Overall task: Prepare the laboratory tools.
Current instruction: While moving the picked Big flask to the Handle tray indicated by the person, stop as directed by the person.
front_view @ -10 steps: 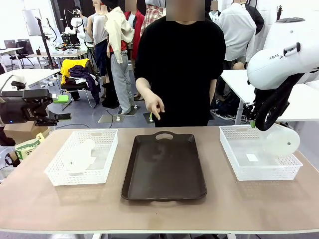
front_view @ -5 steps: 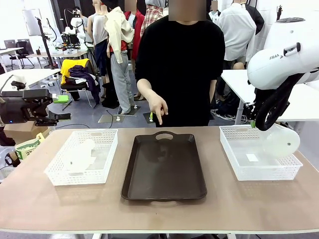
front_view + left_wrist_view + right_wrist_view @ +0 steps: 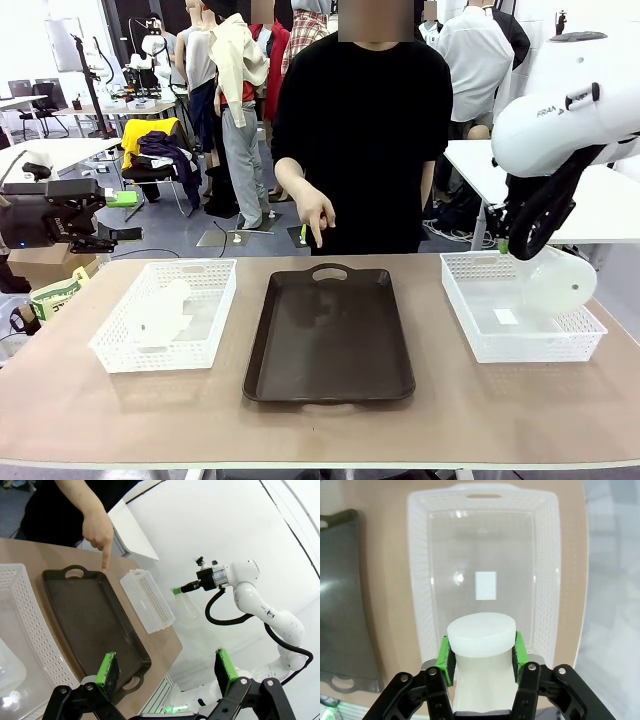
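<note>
One frosted-white flask (image 3: 162, 312) lies on its side in the left white basket (image 3: 215, 300); its edge shows in the left wrist view (image 3: 7, 679). My right gripper (image 3: 507, 243) is shut on the neck of the other flask (image 3: 560, 284), which hangs tilted above the right basket (image 3: 470, 325). The right wrist view shows that gripper (image 3: 480, 652) with its green pads (image 3: 443, 656) clamped on the flask's neck (image 3: 480, 635), over the basket (image 3: 420, 585). My left gripper (image 3: 167, 667) is open with nothing in it, held off the table's left end (image 3: 95, 235).
A dark brown tray (image 3: 330, 335) lies in the middle of the table between the baskets. The person stands at the far side, one hand (image 3: 313, 212) pointing down at the tray's far end, also the hand (image 3: 97, 530) in the left wrist view.
My right arm has risen slightly with the flask. The person's hand has shifted a little to the right above the tray's far end. The left arm is still.
</note>
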